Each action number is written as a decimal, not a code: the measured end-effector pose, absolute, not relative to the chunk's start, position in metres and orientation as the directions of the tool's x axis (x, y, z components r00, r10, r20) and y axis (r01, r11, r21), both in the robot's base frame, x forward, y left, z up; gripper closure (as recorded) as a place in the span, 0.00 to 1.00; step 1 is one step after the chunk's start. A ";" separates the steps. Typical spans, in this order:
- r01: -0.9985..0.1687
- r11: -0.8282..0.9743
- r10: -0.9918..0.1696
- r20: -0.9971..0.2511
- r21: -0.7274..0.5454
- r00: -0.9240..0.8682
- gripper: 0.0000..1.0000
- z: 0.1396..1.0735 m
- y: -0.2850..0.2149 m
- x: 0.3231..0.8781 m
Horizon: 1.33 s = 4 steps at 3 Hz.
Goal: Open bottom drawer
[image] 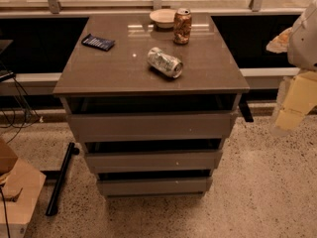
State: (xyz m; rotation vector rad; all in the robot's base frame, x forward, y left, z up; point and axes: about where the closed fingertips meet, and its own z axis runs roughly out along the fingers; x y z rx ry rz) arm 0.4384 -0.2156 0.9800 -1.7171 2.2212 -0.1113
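Approach seems unstarted: end effector (295, 99) hangs well above and right of bottom drawer (154, 186), apart from its handleless front; open or closed, I cannot tell.

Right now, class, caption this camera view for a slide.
Gripper right of the cabinet, apart from the bottom drawer; toppled can on top.

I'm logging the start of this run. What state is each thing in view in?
bottom drawer: shut
middle drawer: shut
top drawer: shut
orange can: upright, at the back of the cabinet top
silver can: lying on its side, mid-top
bowl: right way up, beside the orange can
snack bar: lying flat, back left
gripper: in the air to the right of the cabinet, apart from it
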 end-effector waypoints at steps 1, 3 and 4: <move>-0.927 0.270 -0.953 -0.211 -0.260 -0.219 0.00 0.980 -0.216 0.438; -0.912 0.261 -0.924 -0.355 -0.316 -0.142 0.00 0.961 -0.198 0.426; -0.920 0.261 -0.886 -0.452 -0.293 -0.108 0.00 0.926 -0.180 0.425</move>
